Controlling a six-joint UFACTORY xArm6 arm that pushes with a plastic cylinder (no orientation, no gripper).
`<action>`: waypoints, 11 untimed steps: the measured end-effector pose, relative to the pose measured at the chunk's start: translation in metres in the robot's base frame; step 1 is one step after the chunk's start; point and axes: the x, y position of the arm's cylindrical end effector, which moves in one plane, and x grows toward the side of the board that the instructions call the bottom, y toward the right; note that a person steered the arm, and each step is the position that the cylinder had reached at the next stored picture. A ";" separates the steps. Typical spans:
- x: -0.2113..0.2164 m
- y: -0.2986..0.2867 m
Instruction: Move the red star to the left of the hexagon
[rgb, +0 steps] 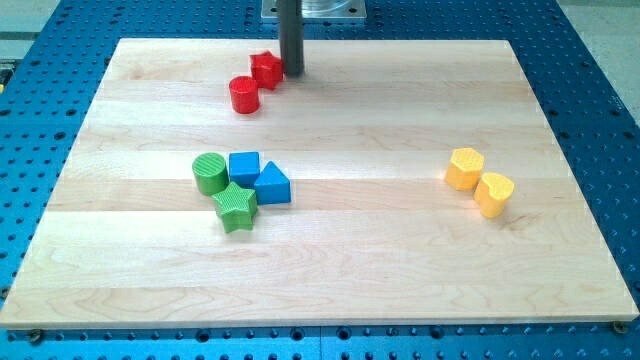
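Barely begun — your red star sits far back, touching my tip on its right; no pincer here. The yellow hexagon lies well apart, right and nearer.

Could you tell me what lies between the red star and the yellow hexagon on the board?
Only my tip, just right of the red star; beyond it, bare wooden board down to the yellow hexagon, in the camera view.
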 end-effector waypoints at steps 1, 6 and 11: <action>-0.063 0.020; -0.028 0.009; 0.070 0.001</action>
